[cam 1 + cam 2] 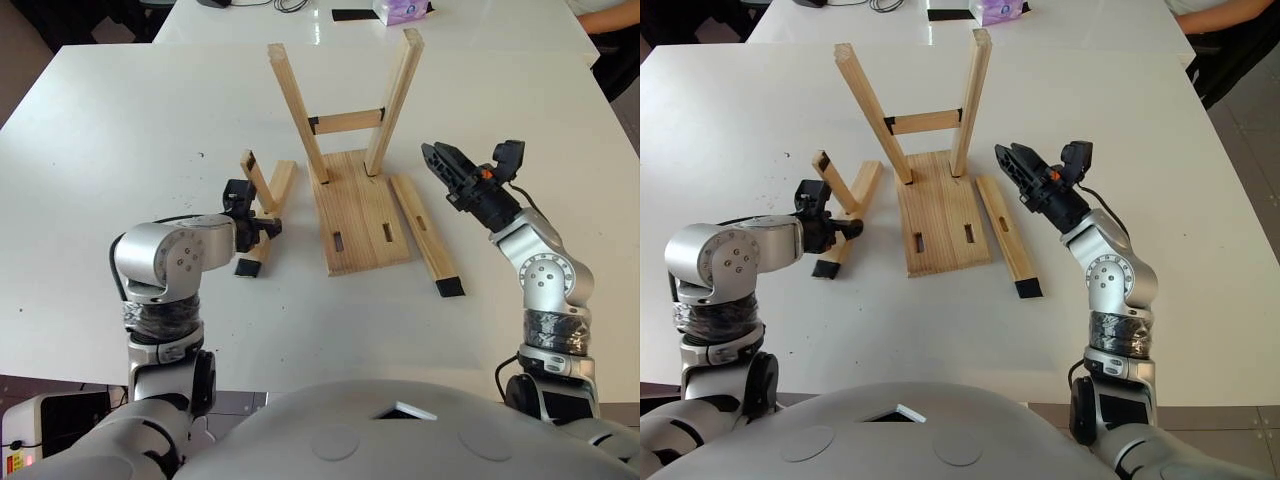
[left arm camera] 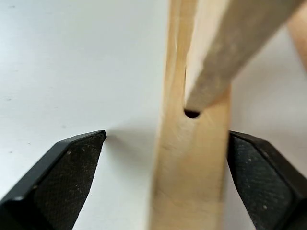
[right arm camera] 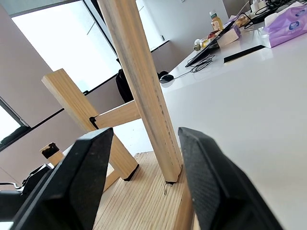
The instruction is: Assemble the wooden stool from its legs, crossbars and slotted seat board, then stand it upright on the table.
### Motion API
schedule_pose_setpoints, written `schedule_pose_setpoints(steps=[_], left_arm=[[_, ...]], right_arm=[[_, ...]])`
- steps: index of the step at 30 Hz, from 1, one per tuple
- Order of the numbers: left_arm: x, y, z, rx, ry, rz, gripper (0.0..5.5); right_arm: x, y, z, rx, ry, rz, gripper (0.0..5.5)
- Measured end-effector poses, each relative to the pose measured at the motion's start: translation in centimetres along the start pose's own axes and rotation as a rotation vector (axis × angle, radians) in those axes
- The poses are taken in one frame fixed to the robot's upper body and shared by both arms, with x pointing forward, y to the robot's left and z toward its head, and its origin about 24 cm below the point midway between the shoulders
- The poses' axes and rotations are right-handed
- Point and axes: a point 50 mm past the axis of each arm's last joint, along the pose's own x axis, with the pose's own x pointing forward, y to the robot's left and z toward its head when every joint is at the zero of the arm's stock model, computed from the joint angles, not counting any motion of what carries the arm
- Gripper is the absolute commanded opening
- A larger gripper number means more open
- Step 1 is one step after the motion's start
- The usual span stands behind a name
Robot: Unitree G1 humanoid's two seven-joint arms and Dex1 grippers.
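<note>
The slotted seat board (image 1: 362,215) lies flat in the middle of the table. Two legs (image 1: 392,100) stand up from its far end, joined by a crossbar (image 1: 348,122). A loose leg (image 1: 424,232) with a black foot lies along the board's right side. Left of the board lies another leg (image 1: 273,200) with a short crossbar (image 1: 257,178) sticking up from its slot. My left gripper (image 1: 262,228) is open and straddles this leg (image 2: 189,163), with a gap on one side. My right gripper (image 1: 438,160) hovers open beside the right standing leg (image 3: 144,91).
The white table (image 1: 120,130) has free room on the left and along the front. Behind it stands a second table with a purple tissue pack (image 1: 404,10) and a black flat item (image 1: 352,15).
</note>
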Motion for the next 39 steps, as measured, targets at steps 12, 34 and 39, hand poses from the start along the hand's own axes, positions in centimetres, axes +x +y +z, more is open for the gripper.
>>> schedule_pose_setpoints(steps=[12, 34, 39], left_arm=[[-1.0, 1.8, -1.5, 0.047, -0.040, -0.093, 4.39], [-0.4, 4.4, -3.2, 0.180, -0.164, -0.285, 2.01], [-0.5, 4.9, -3.3, 0.211, -0.178, -0.320, 2.01]], right_arm=[[-1.9, -0.1, -0.1, -0.014, -0.032, -0.071, 2.49], [-1.9, -0.2, 0.7, -0.037, -0.048, -0.081, 2.49], [-2.0, -0.6, 1.7, -0.058, -0.084, -0.094, 2.49]])
